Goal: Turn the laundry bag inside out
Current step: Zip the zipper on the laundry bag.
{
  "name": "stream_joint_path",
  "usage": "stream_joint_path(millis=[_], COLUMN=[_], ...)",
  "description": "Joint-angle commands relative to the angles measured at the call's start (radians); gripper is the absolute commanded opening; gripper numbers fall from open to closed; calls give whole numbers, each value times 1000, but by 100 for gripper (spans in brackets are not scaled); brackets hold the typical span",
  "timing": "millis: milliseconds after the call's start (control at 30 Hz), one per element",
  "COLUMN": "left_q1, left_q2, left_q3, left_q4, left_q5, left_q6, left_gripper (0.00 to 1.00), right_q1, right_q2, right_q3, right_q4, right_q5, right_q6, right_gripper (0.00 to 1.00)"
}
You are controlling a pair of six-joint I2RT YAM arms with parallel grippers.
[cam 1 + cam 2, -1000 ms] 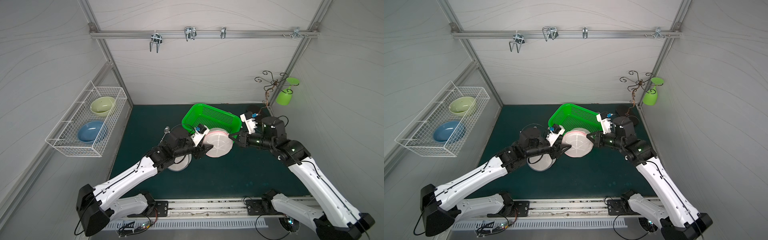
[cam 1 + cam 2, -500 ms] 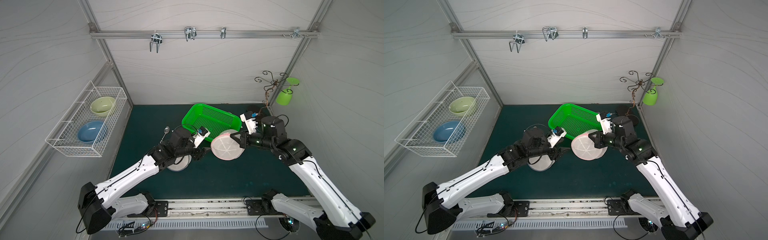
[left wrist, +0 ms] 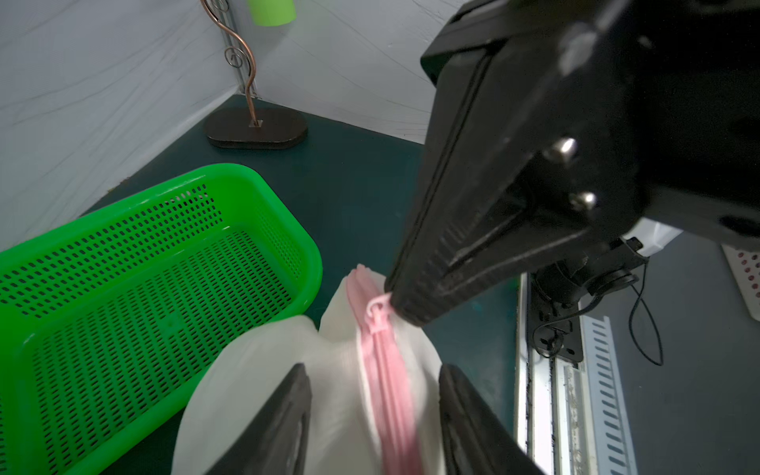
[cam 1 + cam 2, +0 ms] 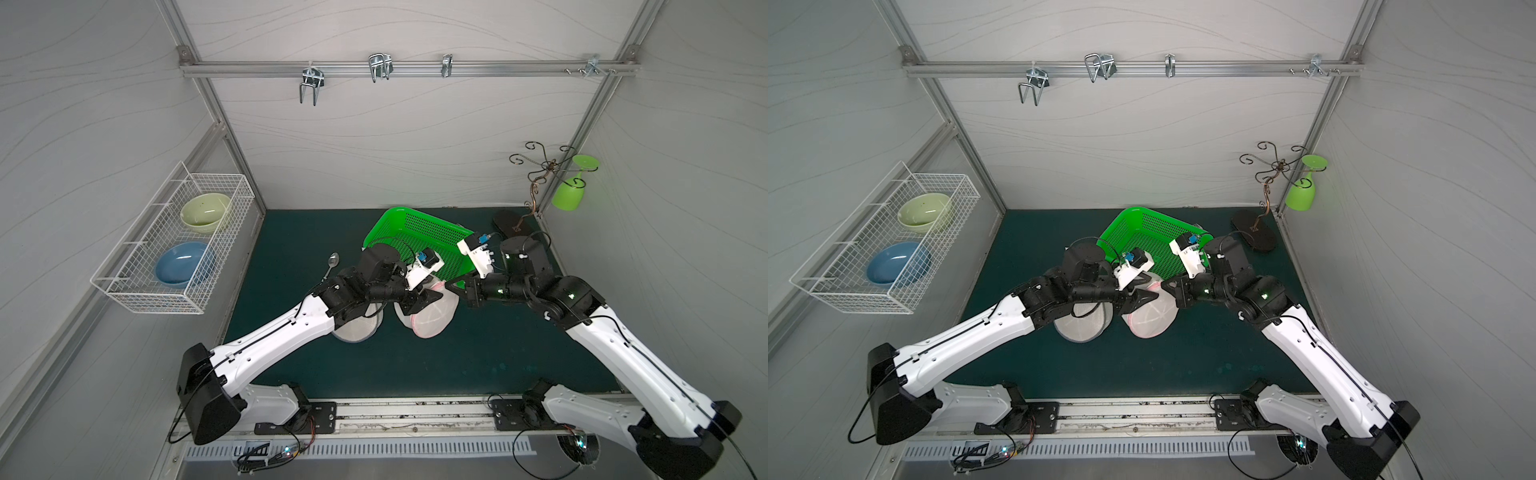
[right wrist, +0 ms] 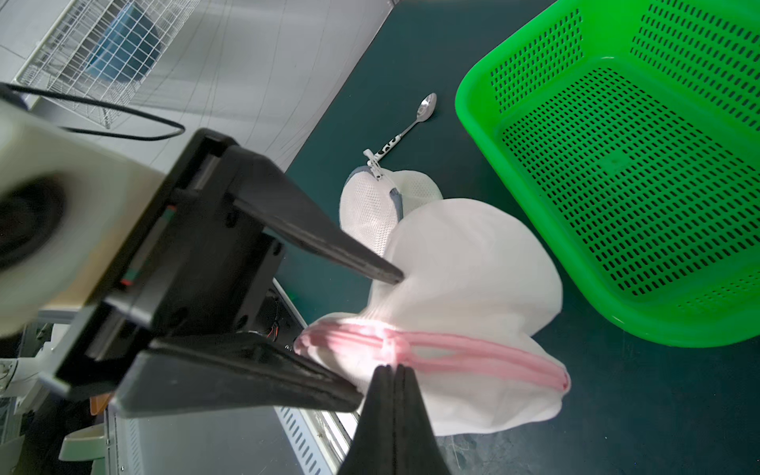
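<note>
The laundry bag point(image 4: 432, 320) sits just beside the green basket point(image 4: 407, 232), apparently not yet turned. The left end effector point(image 5: 379, 340) straddles its top, released. The right end effector point(image 3: 405, 306) is clenched on the zip pull point(image 3: 377, 312). Unzipping and inversion remain.

Grey walls point(image 4: 374, 145), dark green floor point(image 4: 457, 357), aluminium hook rail point(image 4: 415, 68)

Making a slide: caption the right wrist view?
Right pincer pinches the pink zipper pull of the laundry bag; open left pincer straddles its fabric beside a green basket.
</note>
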Motion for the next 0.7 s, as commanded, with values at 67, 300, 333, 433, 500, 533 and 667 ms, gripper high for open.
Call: stream_joint_path(millis=[67, 300, 333, 433, 500, 533, 667], left_q1=[-3, -3, -4, -4, -4, -4, -3], left_q2=[-6, -32, -34, -45, -60, -66, -100], left_q3=[32, 11, 9, 1, -10, -17, -47], left_q4=[0, 8, 11, 14, 27, 33, 69], left_q5=[25, 51, 53, 69, 74, 73, 70], left_q6=[22, 25, 27, 33, 34, 36, 37], left_gripper=[23, 0, 0, 0, 0, 0, 0], right_q1=[11, 10, 5, -46, -84, -100, -143], right_q2=[-7, -5, -6, -6, -9, -12, -15], right_q3=[31, 48, 51, 52, 41, 34, 7], right_q4=[0, -18, -24, -37, -40, -42, -49], right_q5=[8, 104, 122, 109, 86, 80, 79], right_q6=[-14, -4, -2, 19, 36, 42, 59], right_gripper=[0, 0, 0, 0, 0, 0, 0])
